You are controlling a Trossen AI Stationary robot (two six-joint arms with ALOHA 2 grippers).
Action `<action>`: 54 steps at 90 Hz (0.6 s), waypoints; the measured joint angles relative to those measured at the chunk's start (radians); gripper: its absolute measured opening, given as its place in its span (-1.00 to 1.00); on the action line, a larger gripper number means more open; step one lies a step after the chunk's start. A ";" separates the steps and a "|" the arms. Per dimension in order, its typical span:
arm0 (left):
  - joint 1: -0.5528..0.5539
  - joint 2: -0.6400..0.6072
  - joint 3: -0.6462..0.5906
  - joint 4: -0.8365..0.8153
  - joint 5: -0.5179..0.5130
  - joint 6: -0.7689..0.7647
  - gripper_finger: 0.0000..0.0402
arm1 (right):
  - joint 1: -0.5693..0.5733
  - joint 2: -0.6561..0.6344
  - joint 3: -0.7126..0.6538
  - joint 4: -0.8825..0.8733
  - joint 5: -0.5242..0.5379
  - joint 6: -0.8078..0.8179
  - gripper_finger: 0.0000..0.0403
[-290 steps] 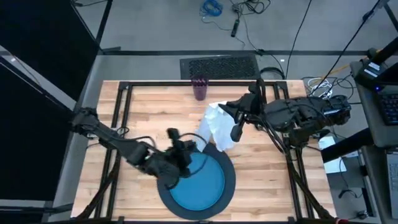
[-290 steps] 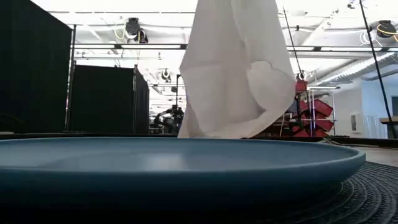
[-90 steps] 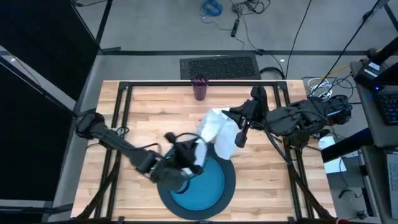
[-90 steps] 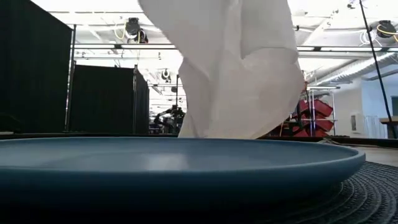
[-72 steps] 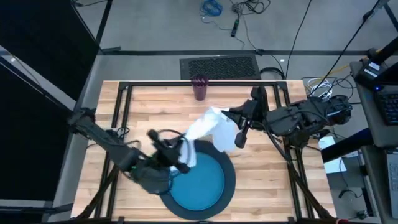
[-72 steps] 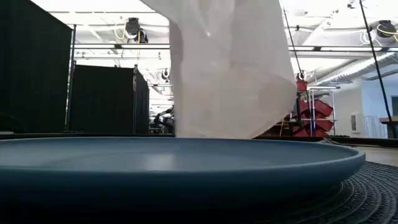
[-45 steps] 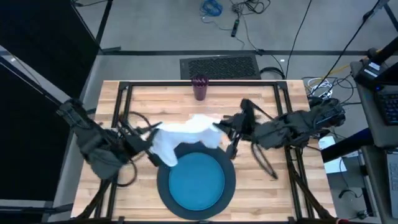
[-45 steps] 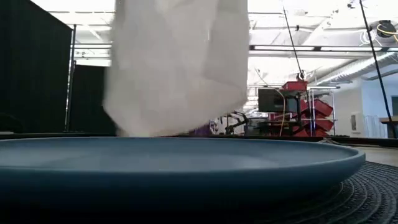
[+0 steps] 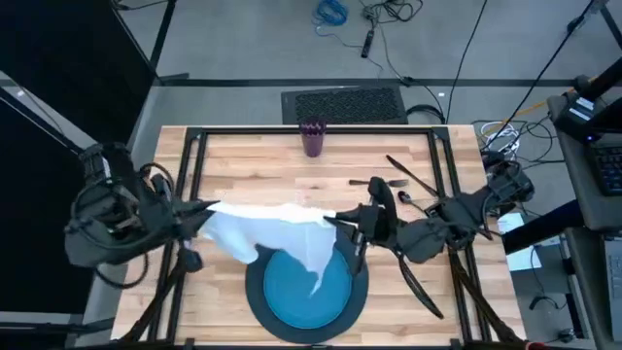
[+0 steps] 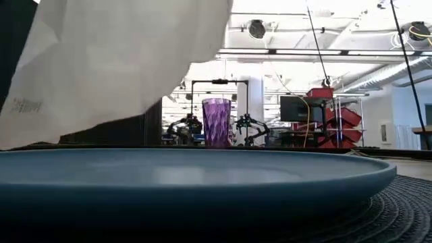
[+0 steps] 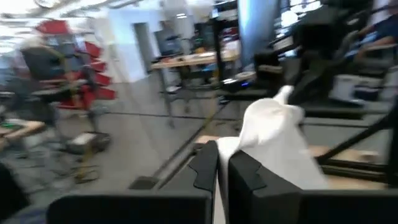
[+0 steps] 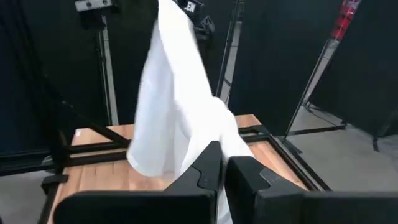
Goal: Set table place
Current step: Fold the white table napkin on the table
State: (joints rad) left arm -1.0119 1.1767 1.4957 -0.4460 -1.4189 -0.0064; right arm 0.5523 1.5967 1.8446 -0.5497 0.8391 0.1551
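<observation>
While both end effectors clamp its ends, napkin (image 9: pixel 275 228) stretched left-to-right above blue plate (image 9: pixel 309 288), drooping rightward

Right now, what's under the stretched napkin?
Under the white napkin, held between left gripper and right gripper, lie bare table and the blue plate on its dark charger; the plate's far rim is covered.

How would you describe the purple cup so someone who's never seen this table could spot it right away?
Start at the wooden table and go to its far edge, beyond the blue plate. The purple cup stands upright there, alone near the middle of that edge. It is the only purple, faceted thing in sight.
</observation>
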 joint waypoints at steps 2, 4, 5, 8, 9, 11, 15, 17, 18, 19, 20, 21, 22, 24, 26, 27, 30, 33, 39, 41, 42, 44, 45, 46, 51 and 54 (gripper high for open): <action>-0.010 0.000 0.000 -0.010 0.001 -0.020 -1.00 | 0.002 0.000 0.000 -0.001 0.000 0.004 -1.00; -0.020 0.001 0.000 -0.028 0.003 -0.042 -1.00 | 0.003 0.000 0.000 -0.005 0.000 0.010 -1.00; -0.025 0.001 0.000 -0.039 0.006 -0.055 -1.00 | 0.003 0.000 0.000 -0.008 0.000 0.013 -1.00; -0.037 0.001 0.000 -0.081 0.023 -0.106 -1.00 | 0.003 0.000 0.000 -0.019 0.000 0.024 -1.00; -0.040 0.001 0.000 -0.099 0.031 -0.129 -1.00 | 0.003 0.000 0.000 -0.024 0.000 0.028 -1.00; -0.044 -0.002 0.000 -0.140 0.049 -0.182 -1.00 | 0.002 0.000 0.000 -0.035 0.000 0.037 -1.00; -0.045 -0.010 0.000 -0.259 0.100 -0.322 -1.00 | 0.002 0.000 0.000 -0.059 0.001 0.056 -1.00; -0.041 -0.013 0.000 -0.329 0.129 -0.407 -1.00 | 0.000 0.000 0.000 -0.073 0.003 0.067 -1.00; -0.038 -0.015 0.000 -0.370 0.144 -0.453 -1.00 | -0.002 0.000 0.000 -0.080 0.004 0.071 -1.00; -0.033 -0.017 0.000 -0.415 0.161 -0.502 -1.00 | -0.004 0.000 0.000 -0.088 0.005 0.076 -1.00; -0.029 -0.018 0.000 -0.461 0.178 -0.551 -1.00 | -0.005 0.000 0.000 -0.095 0.007 0.081 -1.00; -0.023 -0.019 0.000 -0.510 0.195 -0.600 -1.00 | -0.007 0.000 0.000 -0.103 0.009 0.087 -1.00; -0.017 -0.020 0.000 -0.562 0.213 -0.651 -1.00 | -0.009 0.000 0.000 -0.110 0.011 0.092 -1.00; -0.003 -0.019 0.000 -0.661 0.249 -0.760 -1.00 | -0.012 0.000 0.000 -0.126 0.018 0.103 -1.00; 0.013 -0.016 0.000 -0.758 0.283 -0.861 -1.00 | -0.016 0.001 0.000 -0.141 0.024 0.112 -1.00; 0.021 -0.012 0.000 -0.805 0.298 -0.904 -1.00 | -0.018 0.002 0.000 -0.148 0.028 0.115 -1.00; 0.047 -0.002 -0.006 -0.918 0.330 -1.013 -1.00 | -0.027 0.003 0.000 -0.169 0.035 0.120 -1.00; 0.071 0.009 -0.015 -1.007 0.344 -1.080 -1.00 | -0.034 0.005 0.000 -0.189 0.039 0.126 -1.00; 0.117 0.026 -0.036 -1.094 0.350 -1.127 -1.00 | -0.056 0.015 0.000 -0.224 0.055 0.138 -1.00; 0.130 0.028 -0.042 -1.106 0.352 -1.128 -1.00 | -0.065 0.017 0.000 -0.235 0.056 0.139 -1.00; 0.136 0.028 -0.044 -1.112 0.354 -1.125 -1.00 | -0.069 0.018 0.000 -0.241 0.056 0.141 -1.00; 0.150 0.028 -0.047 -1.119 0.360 -1.109 -1.00 | -0.079 0.021 0.000 -0.254 0.055 0.146 -1.00; 0.156 0.028 -0.048 -1.122 0.363 -1.102 -1.00 | -0.084 0.022 0.000 -0.261 0.055 0.149 -1.00; 0.164 0.027 -0.049 -1.123 0.367 -1.095 -1.00 | -0.090 0.023 0.000 -0.267 0.055 0.153 -1.00; 0.199 0.025 -0.055 -1.123 0.386 -1.051 -1.00 | -0.117 0.032 0.000 -0.295 0.056 0.170 -1.00; 0.221 0.025 -0.061 -1.125 0.396 -1.028 -1.00 | -0.135 0.038 0.000 -0.313 0.054 0.177 -1.00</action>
State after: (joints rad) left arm -0.7904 1.2015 1.4348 -1.5710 -1.0233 -1.0346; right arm 0.4177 1.6348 1.8442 -0.8626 0.8933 0.3322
